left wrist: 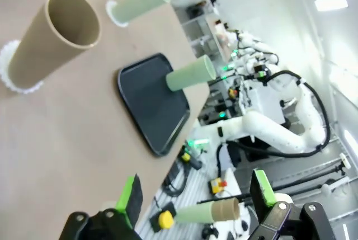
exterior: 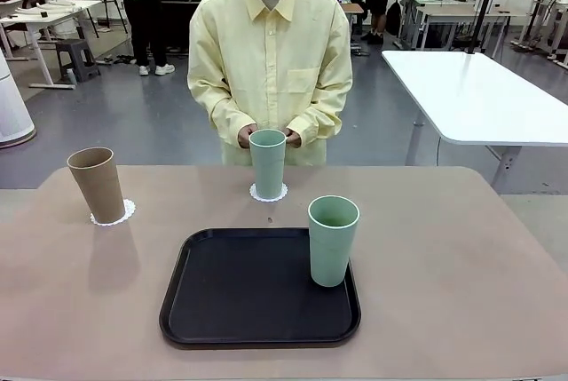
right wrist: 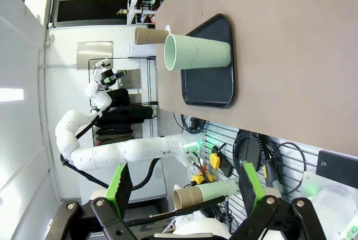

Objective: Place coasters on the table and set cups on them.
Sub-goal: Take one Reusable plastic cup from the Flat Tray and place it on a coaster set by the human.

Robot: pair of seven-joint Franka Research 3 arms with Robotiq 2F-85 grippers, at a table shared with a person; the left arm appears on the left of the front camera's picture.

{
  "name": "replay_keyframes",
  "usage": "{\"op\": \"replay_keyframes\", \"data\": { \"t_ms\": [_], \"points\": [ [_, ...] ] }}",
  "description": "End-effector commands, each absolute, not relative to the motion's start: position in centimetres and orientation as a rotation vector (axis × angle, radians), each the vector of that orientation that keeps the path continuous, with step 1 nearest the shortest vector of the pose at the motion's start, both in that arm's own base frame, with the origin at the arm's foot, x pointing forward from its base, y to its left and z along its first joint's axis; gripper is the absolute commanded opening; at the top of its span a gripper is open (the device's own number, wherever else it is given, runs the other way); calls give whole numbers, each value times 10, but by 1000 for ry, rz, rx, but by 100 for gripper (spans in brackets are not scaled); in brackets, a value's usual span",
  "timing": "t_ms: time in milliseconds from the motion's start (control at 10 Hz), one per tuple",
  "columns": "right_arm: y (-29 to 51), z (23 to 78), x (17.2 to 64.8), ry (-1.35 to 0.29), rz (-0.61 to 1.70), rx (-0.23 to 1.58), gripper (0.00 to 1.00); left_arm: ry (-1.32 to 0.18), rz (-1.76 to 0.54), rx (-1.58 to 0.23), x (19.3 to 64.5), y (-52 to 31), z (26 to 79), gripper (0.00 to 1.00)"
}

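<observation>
Bench (exterior: 461,292) ahead: left end effector (left wrist: 196,191) and right end effector (right wrist: 185,177) gape empty; my nudge could topple the near cup (exterior: 333,241).

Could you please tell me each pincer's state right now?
Left pincer: open, empty.
Right pincer: open, empty.

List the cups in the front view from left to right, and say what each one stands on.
tan-brown cup on the left coaster → middle green cup on the middle coaster → right green cup on the black tray.
</observation>
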State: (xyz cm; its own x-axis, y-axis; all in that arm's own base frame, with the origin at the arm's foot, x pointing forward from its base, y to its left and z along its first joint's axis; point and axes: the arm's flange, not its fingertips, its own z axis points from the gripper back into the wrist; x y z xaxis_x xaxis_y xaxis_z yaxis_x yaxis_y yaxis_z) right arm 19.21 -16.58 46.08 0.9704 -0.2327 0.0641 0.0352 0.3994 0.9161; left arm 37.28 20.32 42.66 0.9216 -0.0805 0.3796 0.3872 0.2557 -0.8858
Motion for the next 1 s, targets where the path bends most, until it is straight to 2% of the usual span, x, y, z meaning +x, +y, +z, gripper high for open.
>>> {"op": "replay_keyframes", "data": {
  "t_ms": [0, 900],
  "points": [
    [-167, 460, 193, -208, -151, 1168, 100, -268, -296, -1265, 375, 199, 428, 100],
    [-167, 460, 193, -208, -151, 1168, 100, -268, -296, -1265, 375, 199, 428, 100]
  ]
}}
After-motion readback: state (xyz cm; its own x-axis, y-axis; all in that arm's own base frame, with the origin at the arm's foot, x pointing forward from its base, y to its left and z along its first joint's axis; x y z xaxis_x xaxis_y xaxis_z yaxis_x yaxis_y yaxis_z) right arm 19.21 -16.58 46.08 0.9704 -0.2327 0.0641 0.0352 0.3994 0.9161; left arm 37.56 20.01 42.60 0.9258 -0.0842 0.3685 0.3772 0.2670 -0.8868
